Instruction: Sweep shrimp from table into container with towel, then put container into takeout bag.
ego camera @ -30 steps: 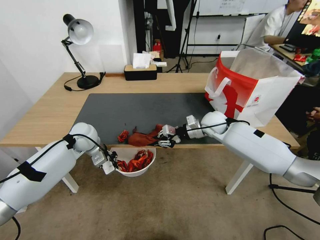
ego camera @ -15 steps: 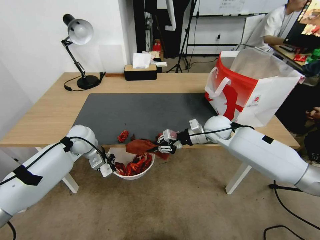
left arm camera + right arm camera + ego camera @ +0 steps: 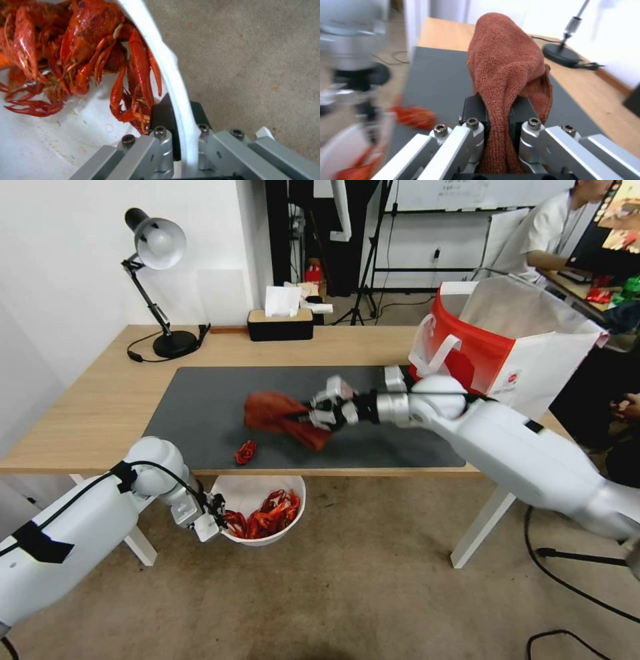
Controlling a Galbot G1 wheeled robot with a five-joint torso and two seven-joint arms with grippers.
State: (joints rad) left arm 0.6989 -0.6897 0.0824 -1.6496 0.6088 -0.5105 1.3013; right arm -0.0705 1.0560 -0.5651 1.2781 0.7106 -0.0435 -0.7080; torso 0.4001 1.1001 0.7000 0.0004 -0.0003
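Shrimp (image 3: 261, 513) mostly sit in the bowl (image 3: 263, 537) pinched by the left gripper (image 3: 217, 513) below the worktop (image 3: 87, 407) edge, one straggler (image 3: 245, 452) on the mat (image 3: 220, 400), right gripper (image 3: 313, 413) clamping the towel (image 3: 277, 413) above it.

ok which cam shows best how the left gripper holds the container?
Left wrist view: the left gripper pinches the container rim, one pad inside, one outside. Head view shows gripper and container below the table edge, grip detail too small. Right wrist view: container blurred.
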